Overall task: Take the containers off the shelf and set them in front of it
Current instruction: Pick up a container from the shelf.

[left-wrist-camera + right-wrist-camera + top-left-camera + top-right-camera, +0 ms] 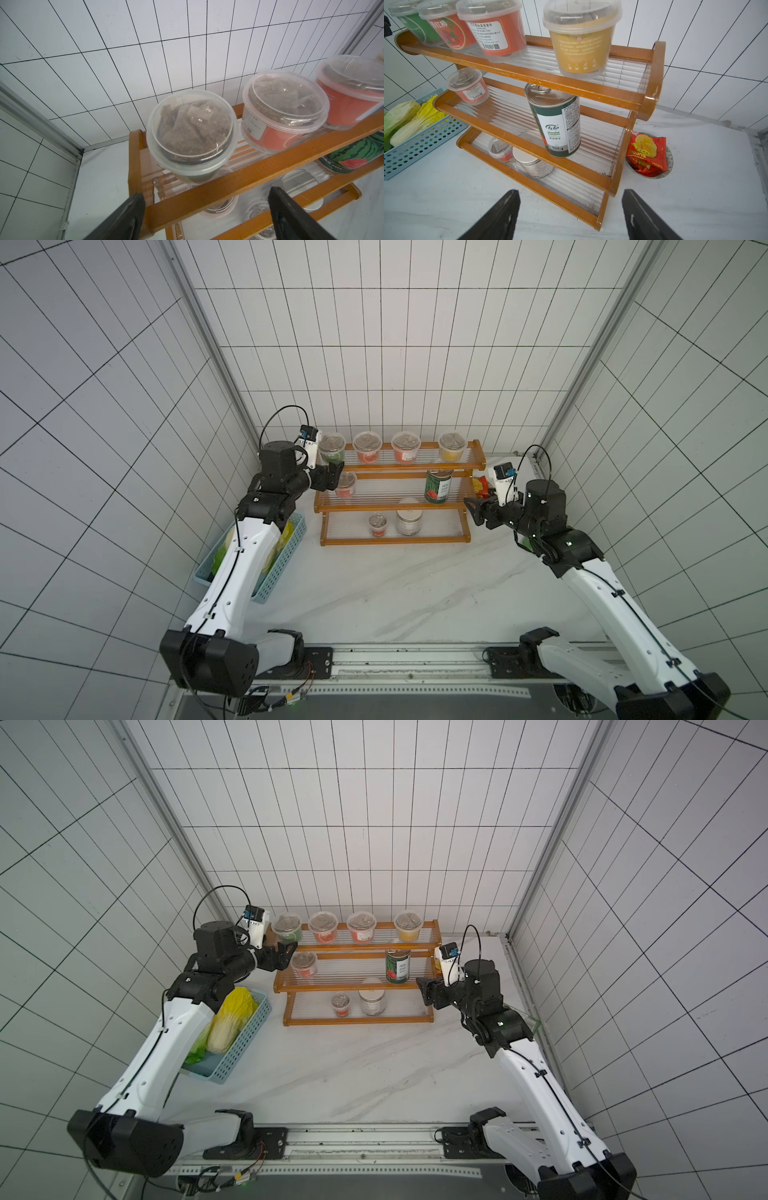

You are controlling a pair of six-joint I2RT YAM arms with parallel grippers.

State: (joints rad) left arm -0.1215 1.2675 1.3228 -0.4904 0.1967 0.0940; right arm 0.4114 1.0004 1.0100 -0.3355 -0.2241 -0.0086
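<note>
Both grippers open and empty at the ends of the shelf [390, 506], every container on it.

The left gripper [206, 192] hovers at the top tier's left end, fingers spread with nothing between them, just short of the green cup [192, 133]. The right gripper [571, 191] faces the shelf's right end, fingers likewise apart and empty. In a top view, the top tier also holds the left red cup [367, 450], right red cup [406, 448] and yellow cup [451, 448]. The middle tier holds the middle-tier red cup [345, 486] and tin can [438, 486], and the bottom tier the small red cup [378, 525] beside the white-lidded jar [409, 523] (a light-blue basket [245, 1040] lies left of the shelf, a snack bowl [669, 164] right).
</note>
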